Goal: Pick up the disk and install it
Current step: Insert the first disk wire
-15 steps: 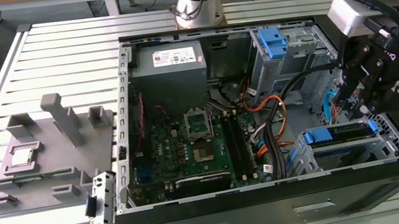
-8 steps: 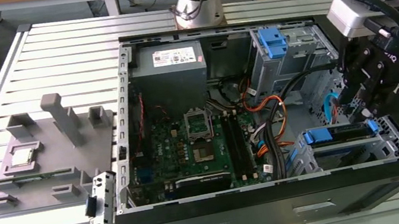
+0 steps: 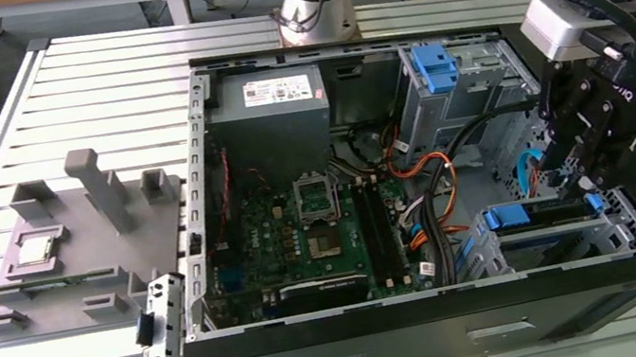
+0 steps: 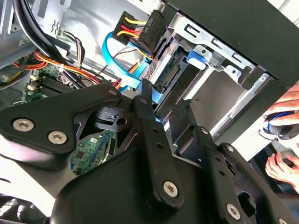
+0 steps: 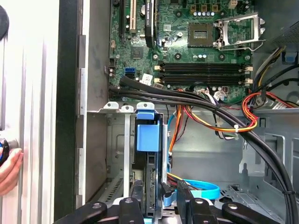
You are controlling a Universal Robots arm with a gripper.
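A: Where does the disk lie from the tool?

B: Right at it. In the first wrist view the disk stands on edge in the drive cage of the computer case, at the case's front corner on the exterior view's right. Its long axis runs straight away from the tool, into the bay, with the blue carrier tab at the far end.

A: And the tool's state?

B: Narrow, one finger on each side of the disk's near end, flanking it. Whether they press on it or merely bracket it, I cannot tell.

A: So the push line is along the bay?

B: I judge so; the disk looks mostly seated, and any further travel would follow that long axis.

A: Counts?

B: One arm, one tool, one disk in this bay. Two blue carriers in the exterior view: this one and a second blue bracket in the upper cage. One power supply, one motherboard. Also a person's hand outside the case.
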